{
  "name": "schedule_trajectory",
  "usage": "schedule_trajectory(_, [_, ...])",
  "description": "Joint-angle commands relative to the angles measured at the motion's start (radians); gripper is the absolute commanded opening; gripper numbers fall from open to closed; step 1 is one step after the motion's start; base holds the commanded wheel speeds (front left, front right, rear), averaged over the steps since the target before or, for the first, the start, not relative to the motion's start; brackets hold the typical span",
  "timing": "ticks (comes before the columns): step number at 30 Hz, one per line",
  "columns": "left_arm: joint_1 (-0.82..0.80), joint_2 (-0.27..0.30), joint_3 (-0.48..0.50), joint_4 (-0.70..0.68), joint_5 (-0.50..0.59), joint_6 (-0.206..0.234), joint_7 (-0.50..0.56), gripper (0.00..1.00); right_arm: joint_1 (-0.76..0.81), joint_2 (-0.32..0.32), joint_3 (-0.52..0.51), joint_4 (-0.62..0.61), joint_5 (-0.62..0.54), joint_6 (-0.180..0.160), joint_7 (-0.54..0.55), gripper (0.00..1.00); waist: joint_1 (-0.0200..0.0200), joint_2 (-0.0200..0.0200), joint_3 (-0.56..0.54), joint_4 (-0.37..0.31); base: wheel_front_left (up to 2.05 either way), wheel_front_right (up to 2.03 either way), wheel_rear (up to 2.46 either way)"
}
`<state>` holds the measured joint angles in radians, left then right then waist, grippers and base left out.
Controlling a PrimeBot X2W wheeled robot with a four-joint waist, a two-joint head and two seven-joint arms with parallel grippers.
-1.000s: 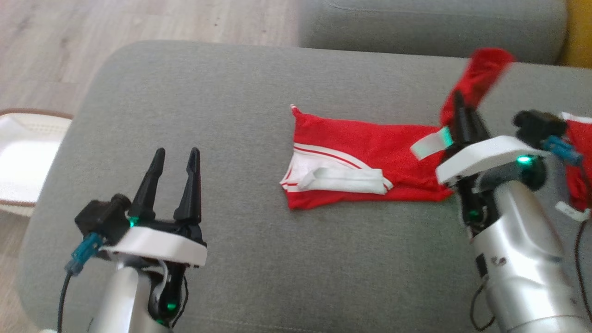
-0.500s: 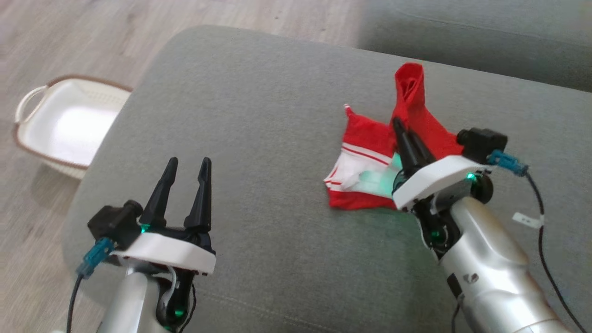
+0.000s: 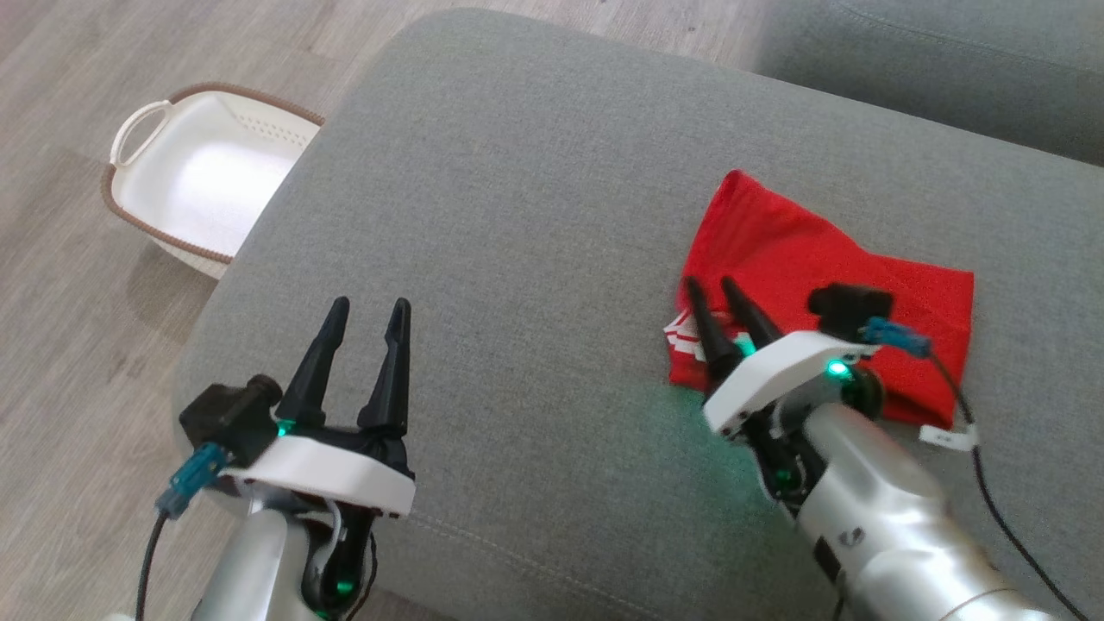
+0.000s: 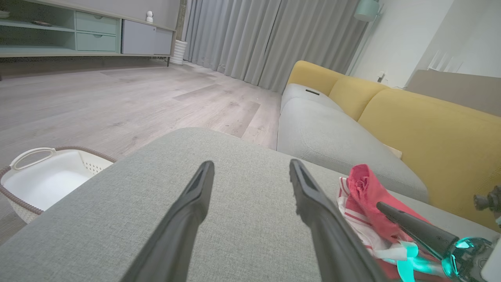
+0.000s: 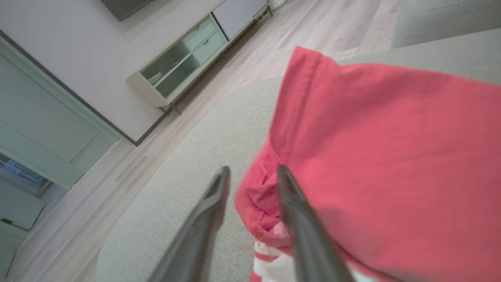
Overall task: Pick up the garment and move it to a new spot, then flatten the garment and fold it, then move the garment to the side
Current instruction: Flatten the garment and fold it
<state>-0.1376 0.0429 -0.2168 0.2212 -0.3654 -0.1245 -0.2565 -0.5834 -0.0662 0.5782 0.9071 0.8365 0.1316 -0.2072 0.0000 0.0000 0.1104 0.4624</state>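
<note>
The red garment (image 3: 828,250), trimmed with white stripes at its near-left corner, lies folded on the right part of the grey sofa cushion (image 3: 535,172). Its upper layer is plain red with a stitched hem along the left edge.

The right gripper (image 3: 709,285) stands at that striped corner. Its fingers are parted, and in the right wrist view the crumpled edge of the cloth (image 5: 391,156) sits in the gap, with one finger over the fabric and the other over bare cushion. They are not clamped on it.

The left gripper (image 3: 371,304) hovers well to the left over the cushion, fingers spread wide and holding nothing.

A white basket (image 3: 267,129) with a brown rim sits on the wooden floor (image 3: 78,285) beside the cushion's far-left corner.
</note>
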Motion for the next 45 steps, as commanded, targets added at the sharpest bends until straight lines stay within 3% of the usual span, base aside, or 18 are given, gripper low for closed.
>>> schedule_trajectory(1, [-0.041,0.008,0.026,-0.031,-0.007,-0.006,-0.005,1.00,-0.028,0.016,0.063,-0.029,0.025,-0.001,-0.013,1.00,0.0000,0.0000,0.002,-0.001,0.00,0.00,0.00])
schedule_trajectory(7, [-0.040,0.008,0.045,-0.029,-0.004,-0.006,-0.005,1.00,-0.059,0.016,0.150,-0.030,0.052,-0.001,-0.020,1.00,0.0000,0.0000,-0.011,-0.036,0.00,0.00,0.00])
schedule_trajectory(13, [-0.037,0.007,0.063,-0.042,0.002,-0.006,-0.005,1.00,-0.132,0.016,0.122,0.029,-0.036,-0.001,-0.049,1.00,0.0000,0.0000,-0.031,-0.118,0.00,0.00,0.00])
schedule_trajectory(17, [-0.039,0.007,0.074,-0.057,0.006,-0.006,-0.005,1.00,-0.169,0.003,0.036,0.043,-0.171,-0.001,-0.054,1.00,0.0000,0.0000,-0.036,-0.184,0.00,0.00,0.00])
schedule_trajectory(26, [-0.047,0.007,0.092,-0.078,0.016,-0.006,-0.005,1.00,-0.039,-0.078,-0.230,-0.145,-0.479,-0.001,-0.054,1.00,0.0000,0.0000,-0.047,-0.310,0.00,0.00,0.00])
schedule_trajectory(34, [-0.041,0.008,0.089,-0.077,0.060,-0.006,-0.005,1.00,0.145,-0.030,-0.443,-0.374,-0.673,-0.001,-0.054,1.00,0.0000,0.0000,-0.051,-0.378,0.00,0.00,0.00])
schedule_trajectory(40, [-0.015,0.008,0.103,-0.078,0.083,-0.006,-0.005,1.00,0.262,0.012,-0.540,-0.483,-0.723,-0.001,-0.054,1.00,0.0000,0.0000,-0.051,-0.401,0.00,0.00,0.00])
schedule_trajectory(45, [-0.008,0.008,0.108,-0.087,0.077,-0.006,-0.005,1.00,0.300,0.015,-0.535,-0.512,-0.708,-0.001,-0.055,1.00,0.0000,0.0000,-0.046,-0.404,0.00,0.00,0.00])
